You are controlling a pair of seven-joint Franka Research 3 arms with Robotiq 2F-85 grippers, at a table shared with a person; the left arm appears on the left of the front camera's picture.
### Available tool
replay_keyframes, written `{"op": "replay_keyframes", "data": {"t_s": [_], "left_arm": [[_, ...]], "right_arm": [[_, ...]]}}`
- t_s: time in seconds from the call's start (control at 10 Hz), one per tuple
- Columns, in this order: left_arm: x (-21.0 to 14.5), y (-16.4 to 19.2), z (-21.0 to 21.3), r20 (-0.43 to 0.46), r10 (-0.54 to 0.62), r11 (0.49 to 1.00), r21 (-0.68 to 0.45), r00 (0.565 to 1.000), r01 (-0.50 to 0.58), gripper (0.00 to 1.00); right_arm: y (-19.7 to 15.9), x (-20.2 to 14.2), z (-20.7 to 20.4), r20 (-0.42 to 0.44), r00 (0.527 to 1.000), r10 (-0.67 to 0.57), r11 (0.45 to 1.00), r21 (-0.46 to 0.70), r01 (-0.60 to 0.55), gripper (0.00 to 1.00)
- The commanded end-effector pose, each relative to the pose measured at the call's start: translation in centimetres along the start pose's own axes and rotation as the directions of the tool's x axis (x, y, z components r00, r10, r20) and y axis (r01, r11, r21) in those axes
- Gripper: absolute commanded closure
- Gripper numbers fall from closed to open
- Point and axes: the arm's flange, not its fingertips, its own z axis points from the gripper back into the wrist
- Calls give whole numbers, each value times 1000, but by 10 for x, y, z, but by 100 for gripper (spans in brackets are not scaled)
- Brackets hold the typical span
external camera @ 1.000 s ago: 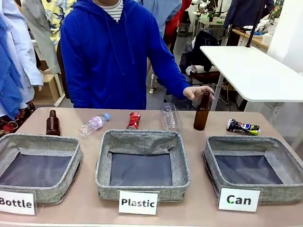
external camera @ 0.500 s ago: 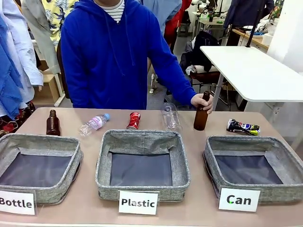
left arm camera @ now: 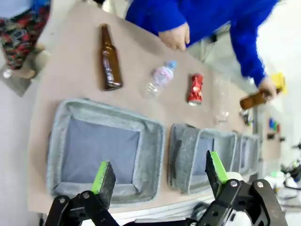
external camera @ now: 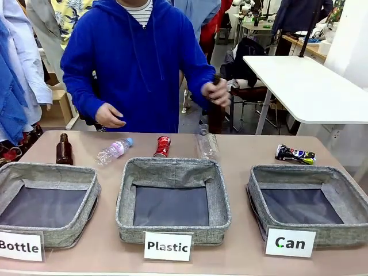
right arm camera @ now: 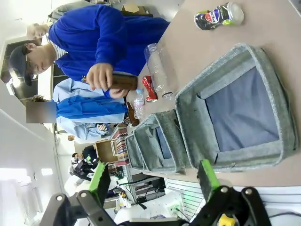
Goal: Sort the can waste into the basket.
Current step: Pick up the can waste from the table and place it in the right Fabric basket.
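A crushed red can (external camera: 163,146) lies at the far side of the table, behind the middle basket. A dark crushed can (external camera: 295,154) with a yellow-green end lies at the far right, just behind the grey basket (external camera: 305,171) carded "Can". The left wrist view looks down on the red can (left arm camera: 195,88) from high above the table, and my left gripper (left arm camera: 157,165) is open with nothing in it. My right gripper (right arm camera: 153,169) is open too, hanging off the near side of the Can basket (right arm camera: 188,122), with the dark can (right arm camera: 217,14) beyond it.
Baskets carded "Plastic" (external camera: 172,168) and "Bottle" (external camera: 49,171) stand left of the Can basket. A brown bottle (external camera: 64,149) and two clear plastic bottles (external camera: 114,150) (external camera: 207,142) sit along the far edge. The person holds another brown bottle (external camera: 217,109) up off the table.
The person took the brown bottle off the table at right of centre and lifted it up and leftward. Their other hand has come into view. The cans have not moved.
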Motion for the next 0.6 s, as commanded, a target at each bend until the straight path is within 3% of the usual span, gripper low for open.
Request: {"op": "replay_keyframes", "data": {"t_s": [0.0,0.1,0.2,0.3,0.5], "left_arm": [[19,-47,-38,-76,-138,988,56,987,143,0],[21,-73,-61,-112,-184,980,59,977,192,0],[32,-74,-57,-131,-188,982,1,974,189,0],[43,-54,-34,-108,-135,991,-10,985,134,0],[41,23,40,-40,-40,997,-69,998,37,0]], "right_arm": [[1,3,1,5,1000,16,1000,26,-16,0],[1,3,1,5,1000,16,1000,26,-16,0],[1,3,1,5,1000,16,1000,26,-16,0],[1,3,1,5,1000,16,1000,26,-16,0],[1,3,1,5,1000,16,1000,26,-16,0]]}}
